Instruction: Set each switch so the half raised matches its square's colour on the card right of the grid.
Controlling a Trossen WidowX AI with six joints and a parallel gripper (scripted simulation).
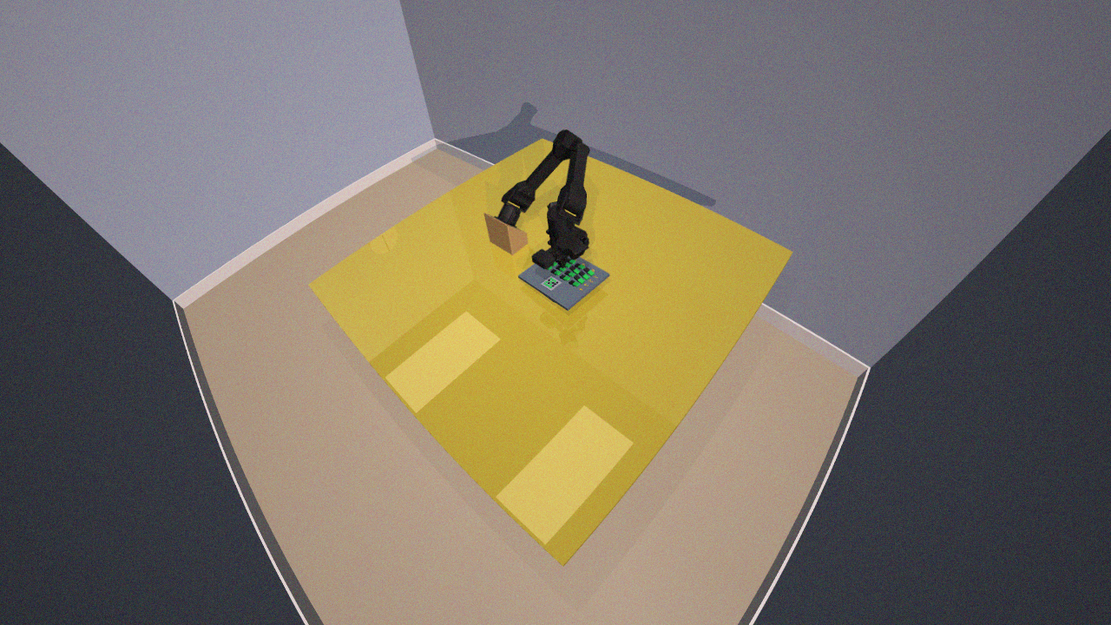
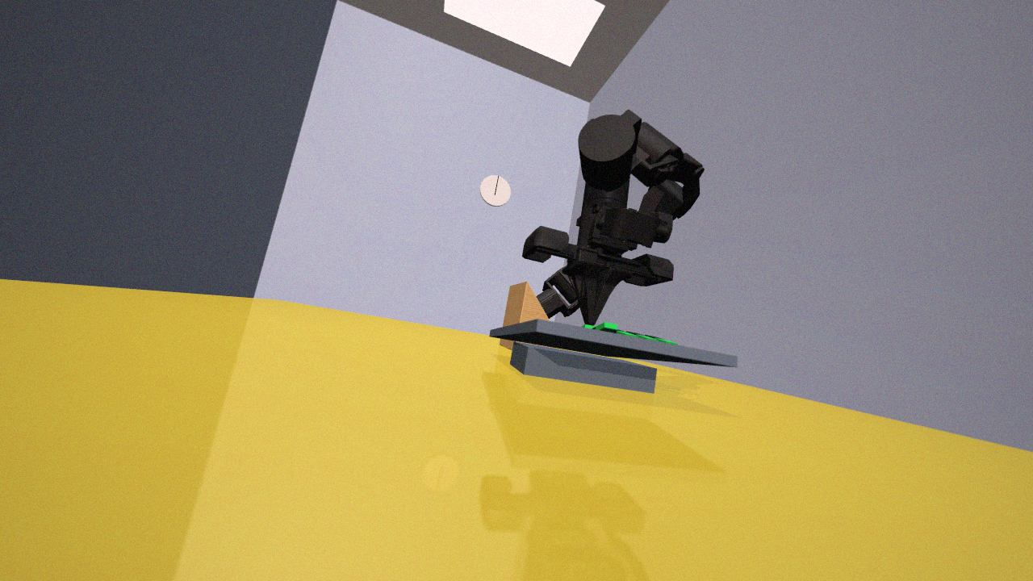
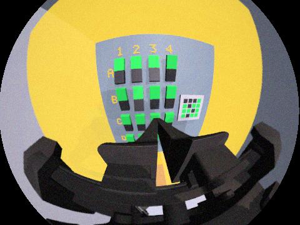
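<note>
The grey panel (image 1: 575,296) (image 2: 549,332) (image 3: 198,60) carries a grid of switches, rows A to D, columns 1 to 4. The card (image 1: 550,282) (image 3: 190,107) shows, far row first: dark, dark, dark, green; green, dark, green, green; green, green, dark, green; green, dark, green, green. In the wrist view, A1 (image 3: 119,71), A2 (image 3: 136,69), A3 (image 3: 154,69) and B2 (image 3: 138,98) look dark-half raised; A4 (image 3: 171,68) looks green-half raised. My gripper (image 2: 591,323) (image 3: 156,120) is shut and empty, tips low over the panel, in front of C3 (image 3: 154,115). It hides much of row D.
A wooden wedge-shaped block (image 1: 504,234) (image 2: 521,307) stands by the arm's base. The panel rests tilted on a grey support (image 2: 585,369) on the yellow table (image 1: 667,311) (image 2: 361,433).
</note>
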